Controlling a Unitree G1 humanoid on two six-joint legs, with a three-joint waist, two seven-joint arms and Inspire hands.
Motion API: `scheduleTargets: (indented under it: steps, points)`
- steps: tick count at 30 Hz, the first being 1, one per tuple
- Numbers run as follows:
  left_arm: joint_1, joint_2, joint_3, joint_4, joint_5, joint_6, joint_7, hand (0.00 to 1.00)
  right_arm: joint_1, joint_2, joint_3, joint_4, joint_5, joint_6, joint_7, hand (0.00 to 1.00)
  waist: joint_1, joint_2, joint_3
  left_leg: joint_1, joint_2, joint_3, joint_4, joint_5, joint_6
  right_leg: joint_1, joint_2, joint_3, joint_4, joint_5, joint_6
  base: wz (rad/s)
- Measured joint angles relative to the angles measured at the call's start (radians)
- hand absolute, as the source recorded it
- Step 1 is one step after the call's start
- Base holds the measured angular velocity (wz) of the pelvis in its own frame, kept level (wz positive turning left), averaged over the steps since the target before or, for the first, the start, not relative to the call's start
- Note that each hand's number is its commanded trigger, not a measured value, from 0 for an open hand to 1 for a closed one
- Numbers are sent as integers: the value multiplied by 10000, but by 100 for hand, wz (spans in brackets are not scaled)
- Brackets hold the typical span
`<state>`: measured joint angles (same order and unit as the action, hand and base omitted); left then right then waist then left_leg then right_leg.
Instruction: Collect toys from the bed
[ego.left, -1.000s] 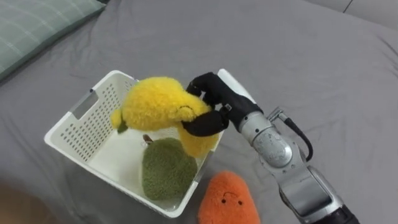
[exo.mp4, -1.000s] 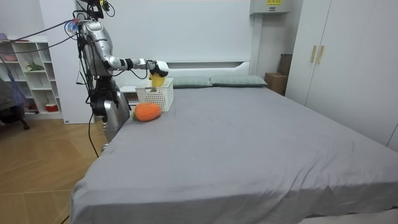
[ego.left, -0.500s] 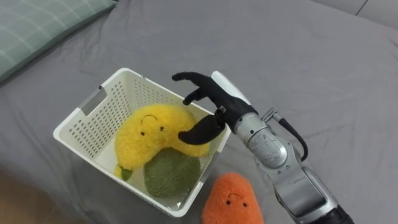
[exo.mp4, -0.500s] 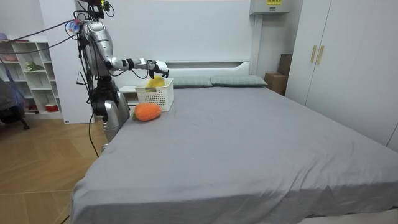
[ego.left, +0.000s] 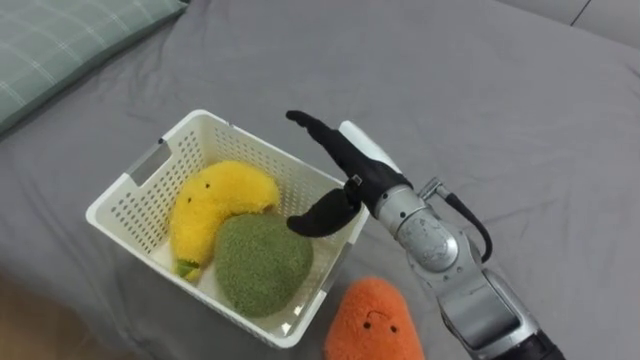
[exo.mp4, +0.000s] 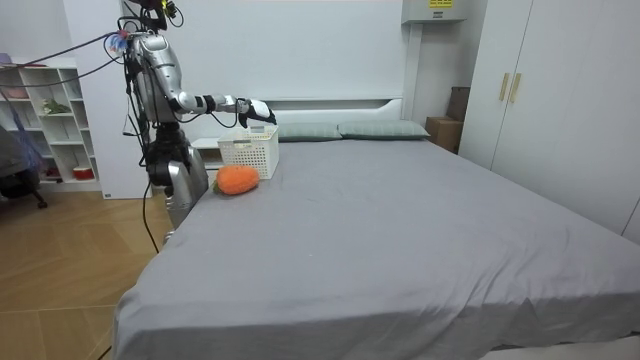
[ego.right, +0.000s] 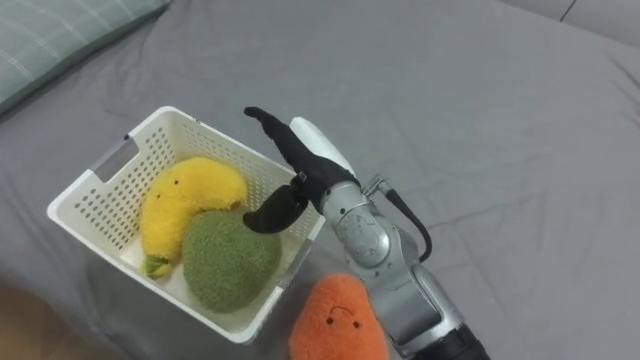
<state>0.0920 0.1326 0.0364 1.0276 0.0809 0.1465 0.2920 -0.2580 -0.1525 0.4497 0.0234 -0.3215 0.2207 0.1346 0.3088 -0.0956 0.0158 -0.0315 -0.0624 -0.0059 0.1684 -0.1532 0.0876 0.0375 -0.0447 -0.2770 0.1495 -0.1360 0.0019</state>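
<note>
hand empty over the basket, one toy left on the bed

grey bed (ego.left: 520, 90) under everything; white basket (ego.left: 135, 205) left of centre holds a yellow toy (ego.left: 215, 205) and a green toy (ego.left: 262, 262). an orange toy (ego.left: 370, 322) lies at the lower middle, just beside the basket's corner. the right hand (ego.left: 350, 170) hangs over the basket's right rim, fingers spread straight, holding nothing. best: lift clear of the rim, drop onto the orange toy's middle, wrap it fully.

My white basket (ego.left: 128, 205) holds a yellow banana plush (ego.left: 213, 208) and a round green plush (ego.left: 262, 264), touching; an orange plush (ego.left: 370, 322) lies outside at five o'clock.
</note>
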Motion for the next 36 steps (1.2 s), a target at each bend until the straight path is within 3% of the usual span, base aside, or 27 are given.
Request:
scheduleTargets:
  steps: [7,18,24,29,36]
  points:
    - [2,11,3,30,7,0,-10,0,-1,-7,-15,133,331,-12,-3,0,-32,63,43,67,-5,-26,8,-1,1,100,0,-6,-5,-4,6,0]
    - [75,7,250,-40,314,2,-172,0,0,-11,-826,422,433,-65,-287,0,-298,47,19,91,-23,15,37,8,15,130,-27,52,-1,-4,7,0]
    - [104,-60,420,-152,323,-18,-113,0,251,-102,-1328,595,805,-237,-764,0,-621,204,0,255,-6,210,-7,15,30,202,-43,292,8,-15,25,-8]
    - [177,-76,425,-153,310,-15,108,0,999,-125,-1836,360,1478,-351,-1356,0,-1070,437,-102,334,13,369,-37,9,39,207,-45,451,16,-23,40,-9]
    - [189,-76,428,-182,309,-30,110,0,1545,-158,-2291,361,2034,-375,-1591,0,-1544,503,-115,561,51,615,-96,4,36,303,-26,728,15,-28,46,-12]
